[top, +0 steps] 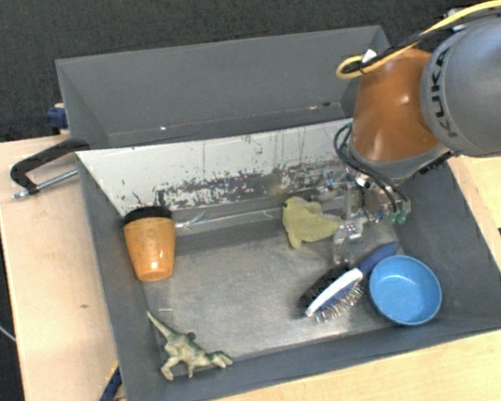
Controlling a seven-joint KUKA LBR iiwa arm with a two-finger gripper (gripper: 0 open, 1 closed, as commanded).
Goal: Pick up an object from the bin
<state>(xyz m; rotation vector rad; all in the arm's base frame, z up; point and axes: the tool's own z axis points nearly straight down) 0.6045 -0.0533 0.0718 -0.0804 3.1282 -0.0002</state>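
Note:
My gripper (pixel 353 217) hangs low at the right of the bin, under the arm's orange cover. Just left of its fingertips lies a crumpled yellow-green soft piece (pixel 306 222) by the back wall, touching or nearly touching the fingers. Below the gripper lies a hairbrush (pixel 337 290) with a black and white head and a blue handle. A blue bowl (pixel 404 290) sits at the brush's right, in the front right corner. Nothing shows between the fingers.
An orange cup (pixel 151 245) with a black rim lies on its side at the back left. A tan toy dinosaur (pixel 187 351) lies in the front left corner. The bin's middle floor is bare.

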